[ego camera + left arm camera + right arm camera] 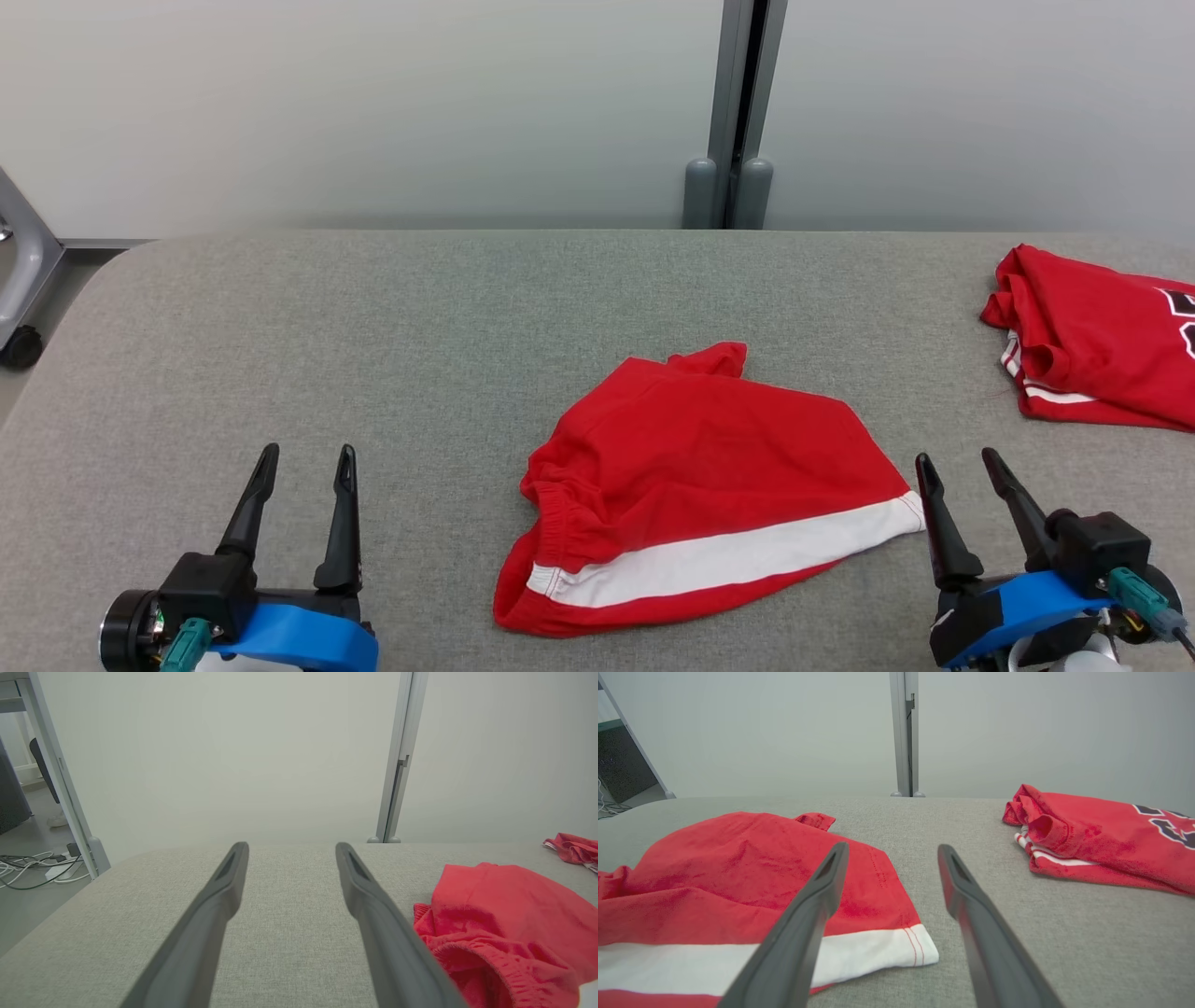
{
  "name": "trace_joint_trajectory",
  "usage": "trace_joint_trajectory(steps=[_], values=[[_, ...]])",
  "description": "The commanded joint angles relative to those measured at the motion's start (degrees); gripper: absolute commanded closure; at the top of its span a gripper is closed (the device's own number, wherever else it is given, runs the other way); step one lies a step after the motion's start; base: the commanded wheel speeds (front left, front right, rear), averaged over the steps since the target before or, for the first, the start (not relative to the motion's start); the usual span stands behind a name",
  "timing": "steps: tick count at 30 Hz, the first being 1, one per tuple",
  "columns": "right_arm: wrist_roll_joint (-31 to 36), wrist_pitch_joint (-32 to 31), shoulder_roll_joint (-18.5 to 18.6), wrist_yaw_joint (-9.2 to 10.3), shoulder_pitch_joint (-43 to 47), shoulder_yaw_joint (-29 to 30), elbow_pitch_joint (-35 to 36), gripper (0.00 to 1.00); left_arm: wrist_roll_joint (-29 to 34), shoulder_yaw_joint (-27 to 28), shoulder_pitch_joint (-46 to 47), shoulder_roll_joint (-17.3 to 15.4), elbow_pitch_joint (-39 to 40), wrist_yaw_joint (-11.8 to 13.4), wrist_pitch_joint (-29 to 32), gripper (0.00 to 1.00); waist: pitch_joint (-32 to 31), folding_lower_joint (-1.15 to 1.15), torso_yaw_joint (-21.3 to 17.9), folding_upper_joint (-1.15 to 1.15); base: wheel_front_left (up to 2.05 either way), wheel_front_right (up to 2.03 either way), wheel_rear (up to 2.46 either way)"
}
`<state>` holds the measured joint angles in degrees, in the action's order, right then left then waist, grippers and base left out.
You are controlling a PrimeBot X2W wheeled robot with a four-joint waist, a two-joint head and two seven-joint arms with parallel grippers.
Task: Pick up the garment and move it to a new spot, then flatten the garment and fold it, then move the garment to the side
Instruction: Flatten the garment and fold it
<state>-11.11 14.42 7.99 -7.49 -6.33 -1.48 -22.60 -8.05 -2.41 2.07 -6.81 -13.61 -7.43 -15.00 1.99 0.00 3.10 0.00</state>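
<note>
A pair of red shorts with a white side stripe (700, 476) lies rumpled on the grey table (373, 336), near its front middle. The shorts (738, 877) spread to the left in the right wrist view, and their elastic waistband (495, 952) shows at the right in the left wrist view. My left gripper (303, 462) is open, well left of the shorts, with nothing between its fingers. My right gripper (957, 465) is open just off the shorts' right corner, where the white stripe ends. Neither gripper touches the cloth.
A second red garment with white trim and dark lettering (1097, 341) lies folded at the table's far right. A pale wall with a grey post (738, 112) stands behind the table. A chair leg and caster (21, 280) sit off the left edge.
</note>
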Motion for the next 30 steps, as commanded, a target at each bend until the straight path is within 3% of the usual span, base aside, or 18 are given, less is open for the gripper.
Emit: trace_joint_trajectory(steps=[1, 12, 30], values=[[0.8, 0.4, -0.4, -0.01, 1.1, 0.7, 1.3, 0.0, 0.0, 0.1, -0.6, -0.3, 0.1, -0.1, -0.3, 0.0, -0.3, 0.0, -0.1, 0.0, 0.0, 0.0, 0.0], [3.9, 0.7, -3.9, -0.01, 5.2, 5.0, 10.3, 0.0, 1.2, 1.6, -3.2, 0.1, 1.1, 0.2, -0.3, 0.0, -2.2, 0.0, 0.1, 0.0, 0.0, 0.0, 0.0], [4.4, -0.1, -5.0, -0.01, 6.8, 6.5, 9.5, 0.0, 3.0, 2.8, -3.9, -0.5, 1.7, 0.2, -0.3, 0.0, -2.4, 0.0, 0.8, 0.0, 0.0, 0.0, 0.0]])
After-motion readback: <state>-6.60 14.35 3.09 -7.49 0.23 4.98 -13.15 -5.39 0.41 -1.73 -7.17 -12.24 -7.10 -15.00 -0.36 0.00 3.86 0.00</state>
